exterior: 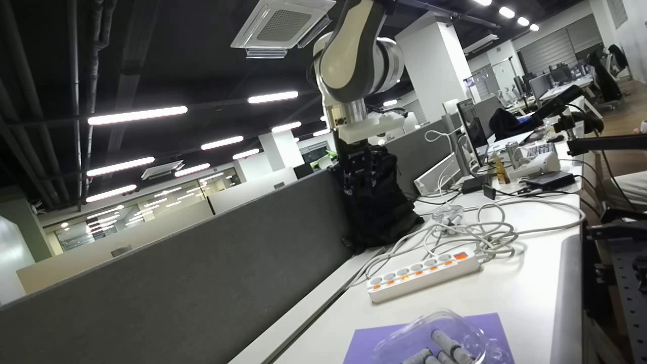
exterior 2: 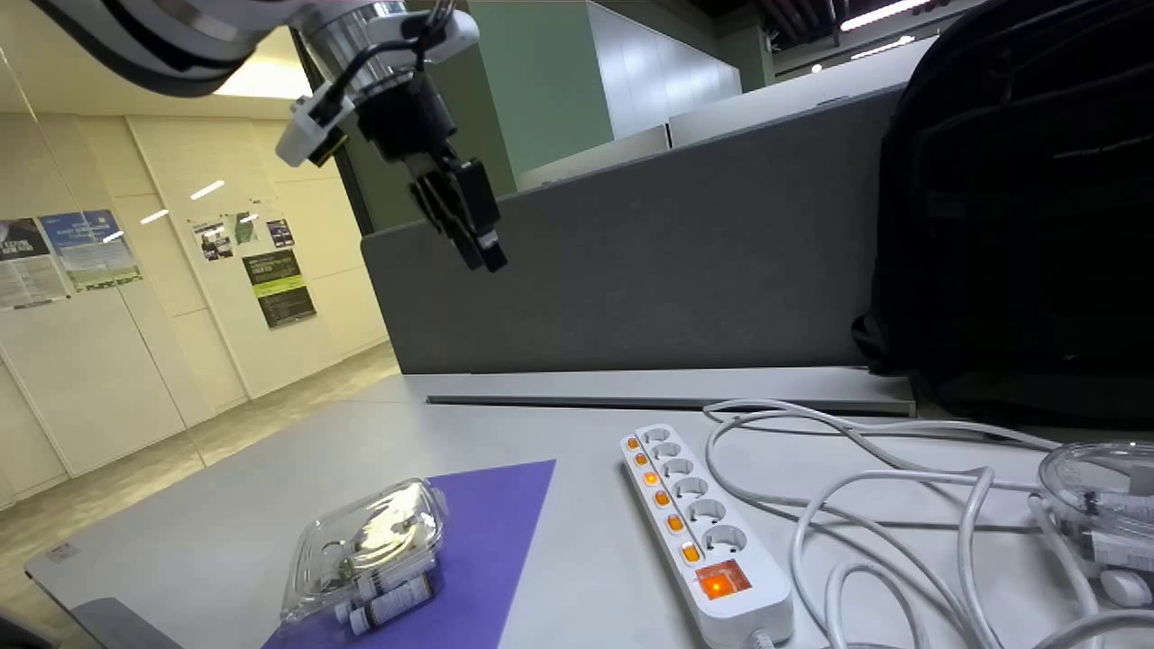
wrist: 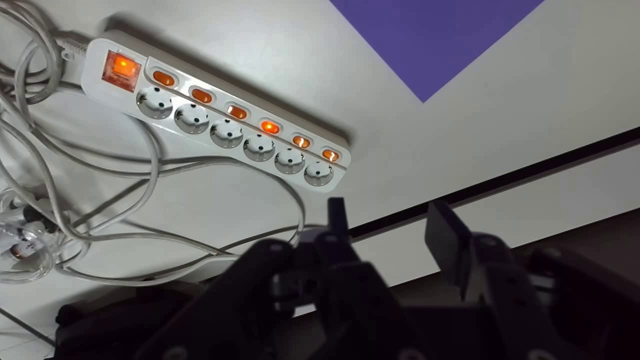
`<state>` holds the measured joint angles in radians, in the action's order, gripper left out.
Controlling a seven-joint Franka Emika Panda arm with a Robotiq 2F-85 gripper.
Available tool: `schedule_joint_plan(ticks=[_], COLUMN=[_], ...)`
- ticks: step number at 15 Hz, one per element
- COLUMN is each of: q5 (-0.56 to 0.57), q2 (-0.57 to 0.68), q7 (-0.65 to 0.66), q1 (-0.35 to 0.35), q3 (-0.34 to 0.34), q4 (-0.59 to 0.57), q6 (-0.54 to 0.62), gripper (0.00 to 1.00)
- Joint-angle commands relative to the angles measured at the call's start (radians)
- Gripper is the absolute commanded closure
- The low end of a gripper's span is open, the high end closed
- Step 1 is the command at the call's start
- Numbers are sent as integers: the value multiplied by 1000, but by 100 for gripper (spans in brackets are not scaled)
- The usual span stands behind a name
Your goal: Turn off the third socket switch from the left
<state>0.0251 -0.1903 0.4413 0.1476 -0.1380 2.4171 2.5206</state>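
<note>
The long white plastic power strip (exterior 2: 691,516) lies near the purple sheet (exterior 2: 500,536), orange oval switches (wrist: 270,127) upward, presumably for pressing; higher than this sheet hangs the black two-fingered gripper (wrist: 389,212), fingers (wrist: 445,237) apart, empty.

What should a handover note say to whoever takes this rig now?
Gripper: open, holding nothing, hanging above the table, apart from the power strip.
Things: the power strip lies on the table, clear of the purple sheet. Counted from the end away from the cable, the third switch glows; so does the main switch.
Done: apparently nothing; the glow suggests the third switch is on.
Left: likely lower the gripper and press it off, if that end counts as left.
</note>
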Motion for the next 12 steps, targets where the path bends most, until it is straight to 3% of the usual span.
schedule_joint_plan(ticks=[1, 4, 12], q5=[22, -11, -138], q2=[116, 193, 355], q7=[27, 14, -32], q1=[-18, -36, -66], q3=[50, 87, 161], q4=[-65, -101, -178], q6=[56, 82, 100], gripper=[83, 99, 100])
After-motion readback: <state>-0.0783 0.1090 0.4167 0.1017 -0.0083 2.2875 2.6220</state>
